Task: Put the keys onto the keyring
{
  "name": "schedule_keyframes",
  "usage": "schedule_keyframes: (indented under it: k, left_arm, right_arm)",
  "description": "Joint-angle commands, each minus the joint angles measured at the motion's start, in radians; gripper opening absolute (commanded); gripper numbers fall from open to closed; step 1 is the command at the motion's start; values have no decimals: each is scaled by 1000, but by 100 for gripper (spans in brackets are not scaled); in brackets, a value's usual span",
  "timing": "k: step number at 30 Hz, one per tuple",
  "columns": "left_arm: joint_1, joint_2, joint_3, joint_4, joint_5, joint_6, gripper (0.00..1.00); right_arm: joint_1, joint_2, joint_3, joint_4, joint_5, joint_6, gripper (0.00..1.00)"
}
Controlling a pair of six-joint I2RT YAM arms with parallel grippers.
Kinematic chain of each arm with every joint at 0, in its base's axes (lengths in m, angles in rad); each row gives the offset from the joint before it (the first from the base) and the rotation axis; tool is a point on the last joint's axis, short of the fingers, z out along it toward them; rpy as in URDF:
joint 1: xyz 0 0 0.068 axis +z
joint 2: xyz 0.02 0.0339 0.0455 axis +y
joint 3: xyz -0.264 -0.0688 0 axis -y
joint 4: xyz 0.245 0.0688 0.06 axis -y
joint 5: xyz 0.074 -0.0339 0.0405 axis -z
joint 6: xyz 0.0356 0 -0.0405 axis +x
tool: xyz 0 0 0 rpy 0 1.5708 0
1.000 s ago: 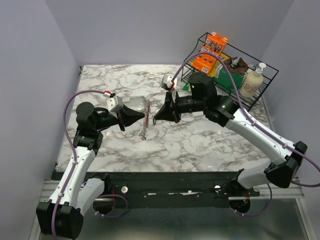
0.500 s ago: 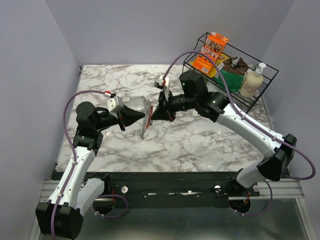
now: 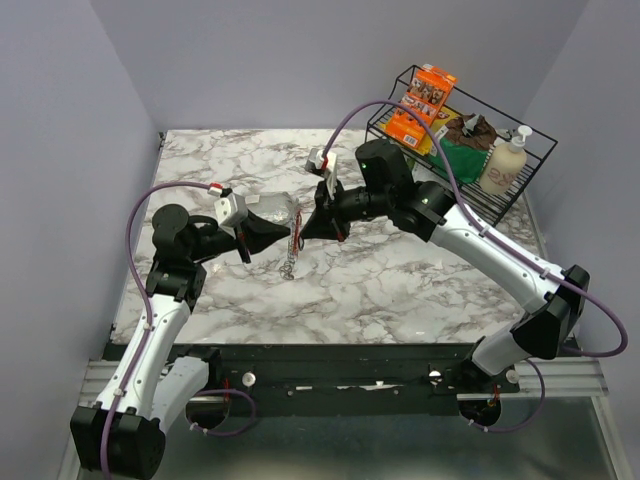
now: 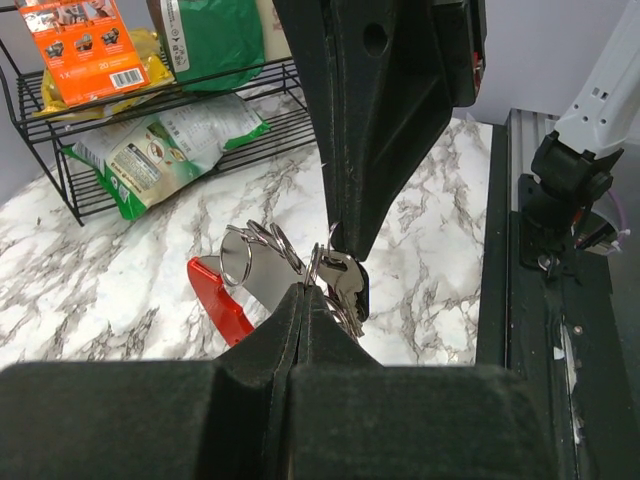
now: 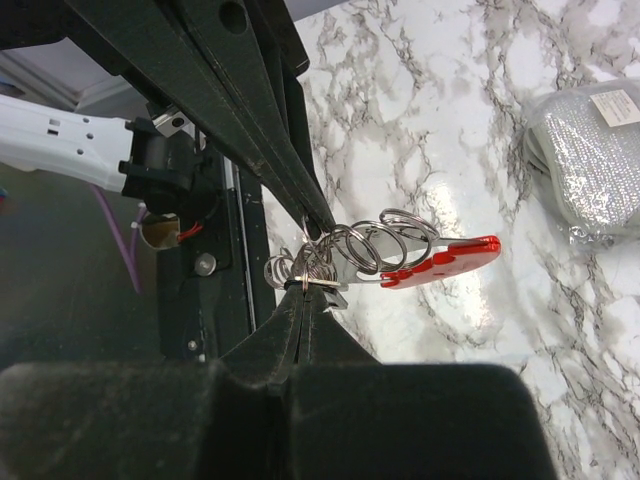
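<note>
left to right: your left gripper is pinched shut on the keyring, shiny coiled wire loops plus a glossy red curved tab, held above the marble table. your right gripper is clamped on the small flat silver key, touching those loops. the left wrist view catches the wire rack; the right wrist view catches a crinkly silver mesh pouch.

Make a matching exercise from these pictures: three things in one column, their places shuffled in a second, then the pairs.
Things
1 keyring
2 pump bottle
3 silvery pouch

Places
A lying flat on the marble table
B held up between the left gripper and the right gripper
C standing upright near the table's far right corner

Pairs: 1-B, 2-C, 3-A
</note>
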Motion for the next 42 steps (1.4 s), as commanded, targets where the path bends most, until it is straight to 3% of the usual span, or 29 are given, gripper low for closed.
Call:
schedule_keyframes:
  k: [1,28,42]
  left_arm:
    - [-7,-22,20,-3,-18,16,0]
    - [-13,-37,6,-6,4,32,0]
    - [-15,-45,-29,131,25,-63,0]
  right_arm:
    - [7,8,28,-5,13,14,0]
    - [7,22,31,21,40,72,0]
    - [9,22,-3,23,37,72,0]
